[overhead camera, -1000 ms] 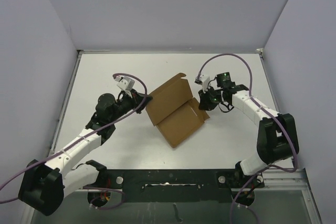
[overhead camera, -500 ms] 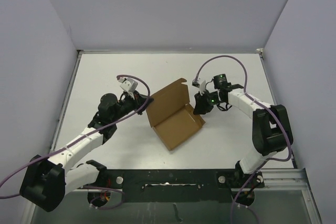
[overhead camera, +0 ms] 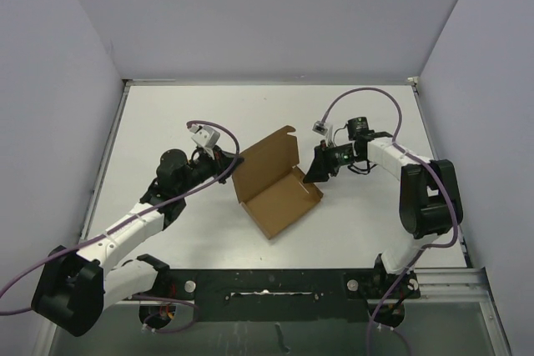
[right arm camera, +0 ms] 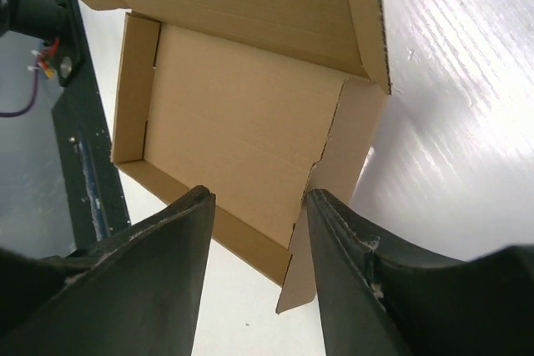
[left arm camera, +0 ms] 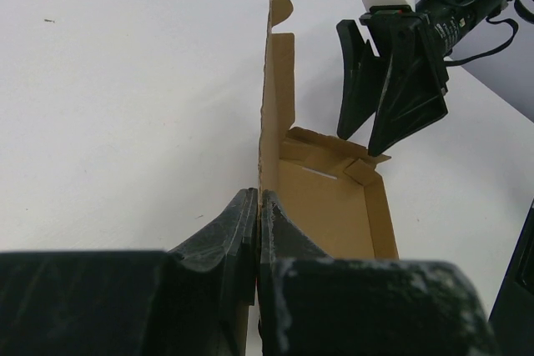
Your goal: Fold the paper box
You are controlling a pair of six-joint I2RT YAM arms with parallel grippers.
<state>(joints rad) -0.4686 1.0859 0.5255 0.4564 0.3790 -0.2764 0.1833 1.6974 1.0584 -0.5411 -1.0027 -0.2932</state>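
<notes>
Over on the counter (overhead camera: pixel 167 118), the left gripper (overhead camera: pixel 231 161) reaches in, pinching the paper box (overhead camera: pixel 275 193) by its raised lid. The right gripper (overhead camera: pixel 316 174) tilts down, partly open over the box's right end.

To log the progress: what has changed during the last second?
The right gripper moved left, jaws open, to the right wall of the paper box. The lid stayed raised; the box slid slightly left. The left gripper stayed shut on the lid's edge.

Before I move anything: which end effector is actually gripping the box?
The left end effector: it is pinched shut on the paper box's upright lid. The right end effector is open, poised at the opposite side wall.
</notes>
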